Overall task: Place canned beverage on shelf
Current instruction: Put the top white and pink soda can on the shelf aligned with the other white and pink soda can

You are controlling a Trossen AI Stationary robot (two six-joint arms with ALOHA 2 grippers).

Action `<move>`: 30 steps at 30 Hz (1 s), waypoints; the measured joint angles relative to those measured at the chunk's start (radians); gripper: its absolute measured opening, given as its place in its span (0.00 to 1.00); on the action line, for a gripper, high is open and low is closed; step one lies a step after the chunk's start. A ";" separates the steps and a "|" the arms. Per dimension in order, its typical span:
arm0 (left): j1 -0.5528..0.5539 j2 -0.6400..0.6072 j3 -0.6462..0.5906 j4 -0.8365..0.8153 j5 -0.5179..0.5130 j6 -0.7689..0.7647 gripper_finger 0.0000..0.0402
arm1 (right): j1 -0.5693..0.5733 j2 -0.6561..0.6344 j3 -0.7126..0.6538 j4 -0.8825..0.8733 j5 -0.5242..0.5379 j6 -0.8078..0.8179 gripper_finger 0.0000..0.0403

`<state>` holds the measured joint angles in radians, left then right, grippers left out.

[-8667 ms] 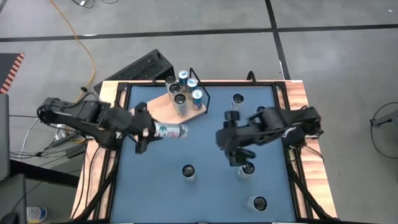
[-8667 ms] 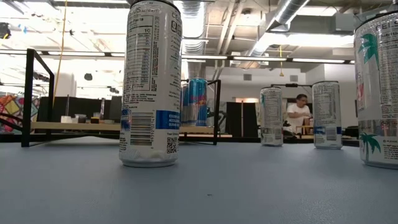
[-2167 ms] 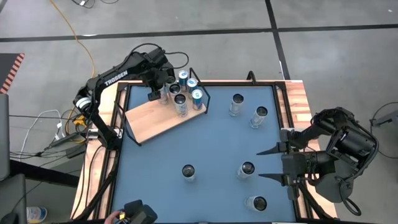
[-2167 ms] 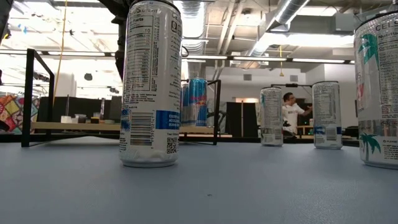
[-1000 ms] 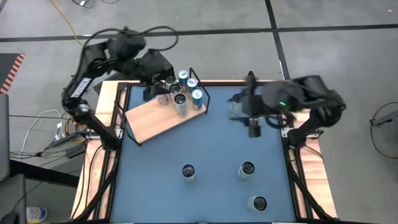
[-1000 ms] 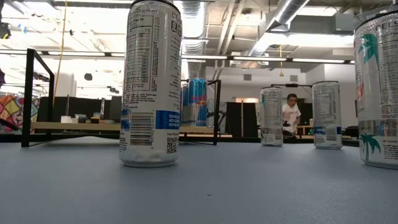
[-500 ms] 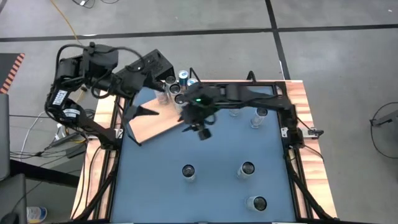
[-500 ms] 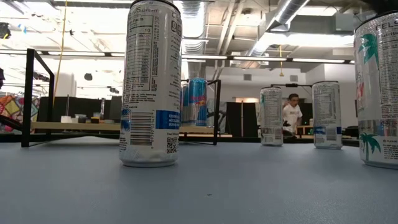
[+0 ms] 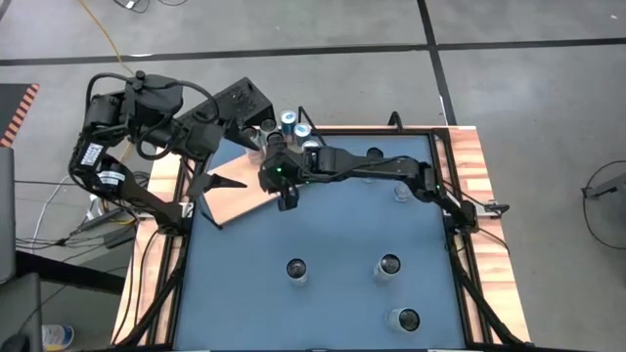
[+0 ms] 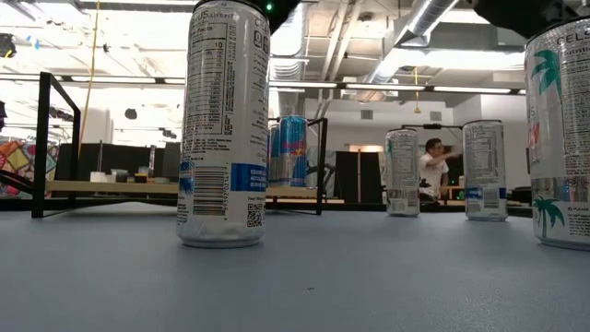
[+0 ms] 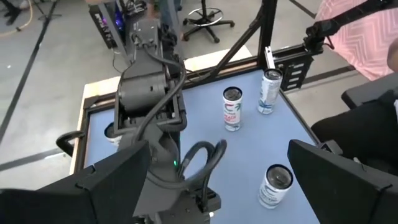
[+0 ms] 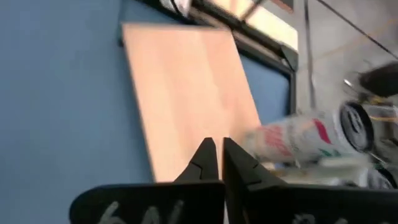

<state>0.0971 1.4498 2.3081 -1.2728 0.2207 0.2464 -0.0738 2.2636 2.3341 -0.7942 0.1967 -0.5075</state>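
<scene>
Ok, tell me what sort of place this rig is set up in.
Probably a robotics lab or workshop in an industrial hall: exposed ceiling ducts overhead, a bare concrete floor with a loose orange cable, and a person working in the background.

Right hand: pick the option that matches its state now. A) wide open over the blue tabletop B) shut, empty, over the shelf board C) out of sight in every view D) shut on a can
B: the right hand shows its fingers pressed together with nothing between them, over the pale-wood shelf.
</scene>
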 joint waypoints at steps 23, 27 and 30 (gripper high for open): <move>0.000 0.007 0.000 0.033 0.000 0.024 0.92 | -0.030 -0.004 0.000 -0.018 0.103 -0.006 0.00; 0.000 0.039 0.000 0.029 -0.018 -0.024 0.92 | 0.023 -0.088 -0.002 -0.091 0.174 -0.066 0.00; 0.000 0.069 -0.001 0.015 -0.076 -0.085 0.92 | 0.072 -0.194 0.001 -0.227 0.245 -0.066 0.00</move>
<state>0.0975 1.5191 2.3074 -1.2575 0.1446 0.1613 -0.0022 2.0697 2.3350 -1.0216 0.4416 -0.5739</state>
